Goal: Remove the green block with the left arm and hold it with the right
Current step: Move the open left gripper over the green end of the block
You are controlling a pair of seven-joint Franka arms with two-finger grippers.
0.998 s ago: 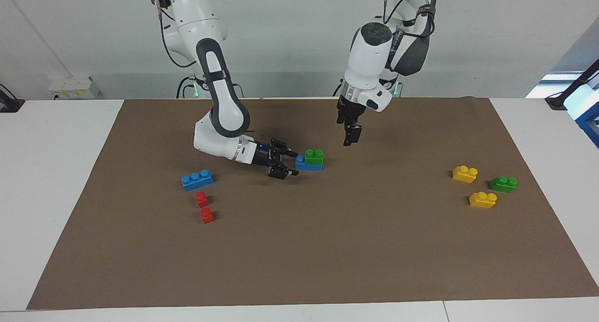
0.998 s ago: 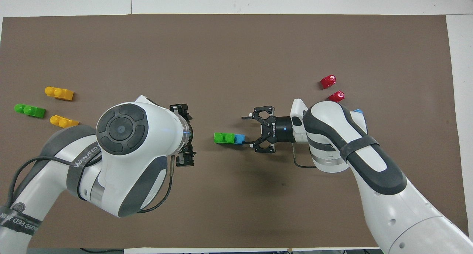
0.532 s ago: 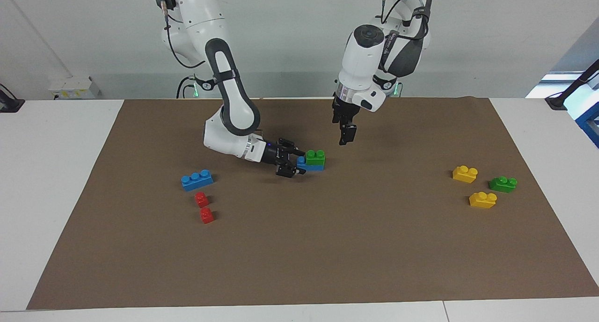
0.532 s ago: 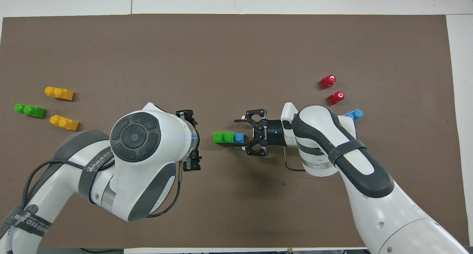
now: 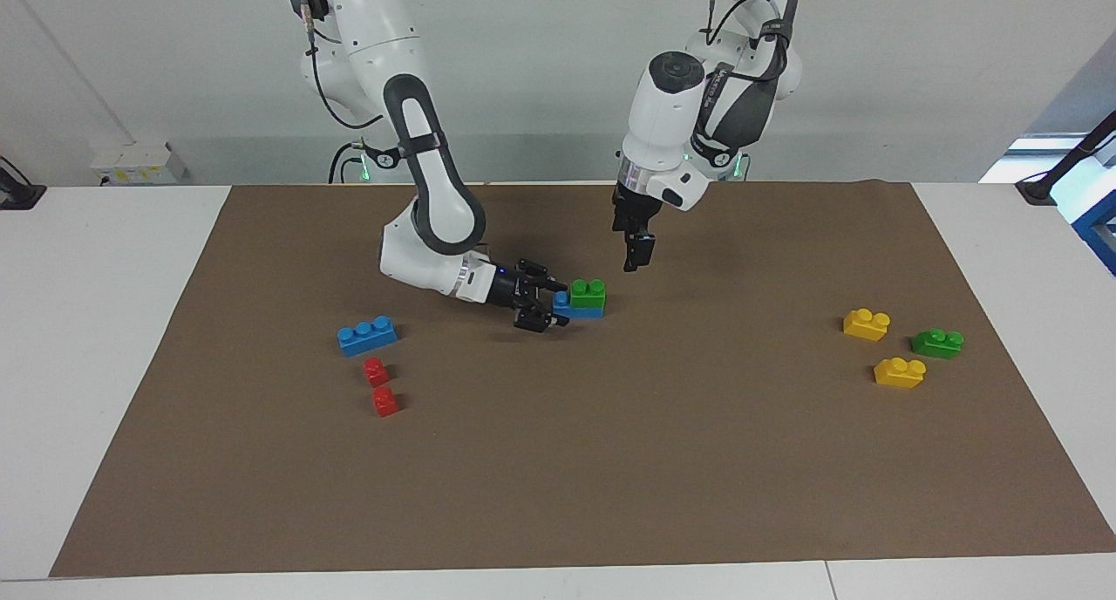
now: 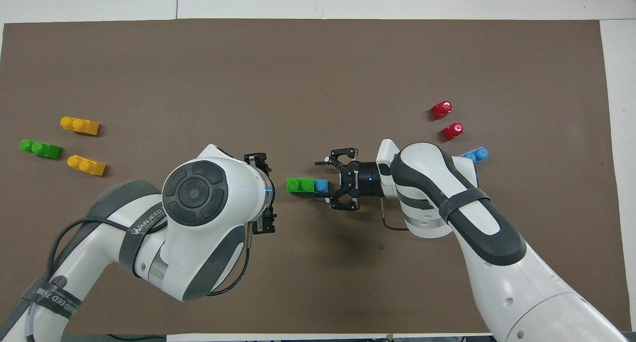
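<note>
The right pincer (image 5: 547, 302) lies low and sideways on the desk (image 5: 558, 460), its fingers open around the exposed end of the blue brick (image 5: 567, 304) that carries the green block (image 5: 588, 292) at mid-desk. The left pincer (image 5: 635, 253) hangs in the air just beside that stack, toward the left arm's end, jaws apart and pointing down, touching nothing.

To do this well, the left pincer should come squarely over the green block, straddle its two long sides below the studs, close firmly, then pull straight up while the right keeps the blue brick pinned flat.

Since a second ago the right pincer has edged slightly further over the blue brick, and the left has drifted closer to the stack.
</note>
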